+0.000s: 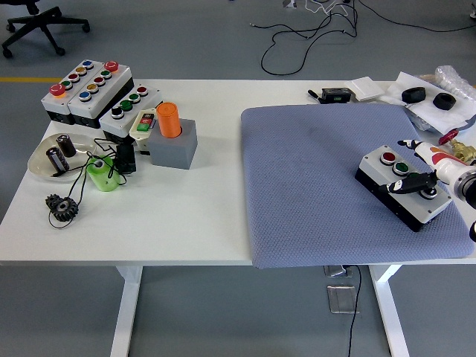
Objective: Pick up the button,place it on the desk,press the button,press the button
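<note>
Head view: right hand [435,167] fingers [409,184] atop button box [405,186].

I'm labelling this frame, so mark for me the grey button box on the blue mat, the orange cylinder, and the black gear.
Grey button box with black base [394,178]: head view, on its grey top face.
Orange cylinder [169,120]: head view, mid-side.
Black gear [62,206]: head view, on its toothed body.

Your right robot hand [435,167] reached in from the right edge, one black finger [410,184] stretched over the button box [402,186], which lay on the blue-grey mat [312,178]. Across the counter [186,216], more button boxes [89,89] sat beside an orange cylinder [169,119].
</note>
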Robot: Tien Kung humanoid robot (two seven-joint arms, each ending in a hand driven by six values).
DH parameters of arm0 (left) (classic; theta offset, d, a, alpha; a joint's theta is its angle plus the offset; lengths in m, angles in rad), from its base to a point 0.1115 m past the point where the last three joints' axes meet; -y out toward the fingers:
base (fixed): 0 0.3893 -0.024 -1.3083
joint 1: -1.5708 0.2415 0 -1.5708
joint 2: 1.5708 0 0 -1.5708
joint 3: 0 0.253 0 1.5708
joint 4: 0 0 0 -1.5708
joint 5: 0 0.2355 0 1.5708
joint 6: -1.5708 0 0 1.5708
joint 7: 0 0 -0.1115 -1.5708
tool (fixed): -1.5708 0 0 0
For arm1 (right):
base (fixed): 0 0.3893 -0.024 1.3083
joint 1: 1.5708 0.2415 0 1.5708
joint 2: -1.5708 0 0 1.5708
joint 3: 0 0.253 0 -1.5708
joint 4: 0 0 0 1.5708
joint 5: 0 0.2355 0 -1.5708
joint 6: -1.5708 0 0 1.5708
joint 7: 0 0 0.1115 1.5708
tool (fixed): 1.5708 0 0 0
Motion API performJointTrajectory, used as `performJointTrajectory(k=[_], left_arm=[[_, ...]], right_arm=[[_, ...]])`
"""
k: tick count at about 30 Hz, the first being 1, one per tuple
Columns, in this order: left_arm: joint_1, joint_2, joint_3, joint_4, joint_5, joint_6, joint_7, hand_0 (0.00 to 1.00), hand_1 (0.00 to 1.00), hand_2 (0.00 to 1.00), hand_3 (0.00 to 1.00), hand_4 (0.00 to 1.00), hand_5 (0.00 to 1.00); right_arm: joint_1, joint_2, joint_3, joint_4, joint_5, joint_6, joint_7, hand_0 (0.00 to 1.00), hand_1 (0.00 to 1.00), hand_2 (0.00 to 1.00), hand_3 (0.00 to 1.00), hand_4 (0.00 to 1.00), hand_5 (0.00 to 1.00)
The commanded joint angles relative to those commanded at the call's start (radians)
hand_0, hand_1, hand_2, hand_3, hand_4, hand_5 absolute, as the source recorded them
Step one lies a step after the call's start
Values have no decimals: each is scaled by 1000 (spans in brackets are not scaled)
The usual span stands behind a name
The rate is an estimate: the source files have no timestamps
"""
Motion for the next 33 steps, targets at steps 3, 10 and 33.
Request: performJointTrajectory(k=[3,10,33], left_arm=[[0,1,1,0,1,0,0,600,512,483,469,282,980],[2,5,4,1,1,0,1,600,511,481,469,283,982],[0,8,-8,1,6,1,0,599,506,468,470,285,981]], right_arm=[[19,10,-14,-22,-16,26,-26,952,868,906,968,998,275],[72,40,-58,-85,-60,76,-80,910,801,795,926,998,277],[169,101,-170,-226,-247,118,-91,125,192,279,537,725,34]])
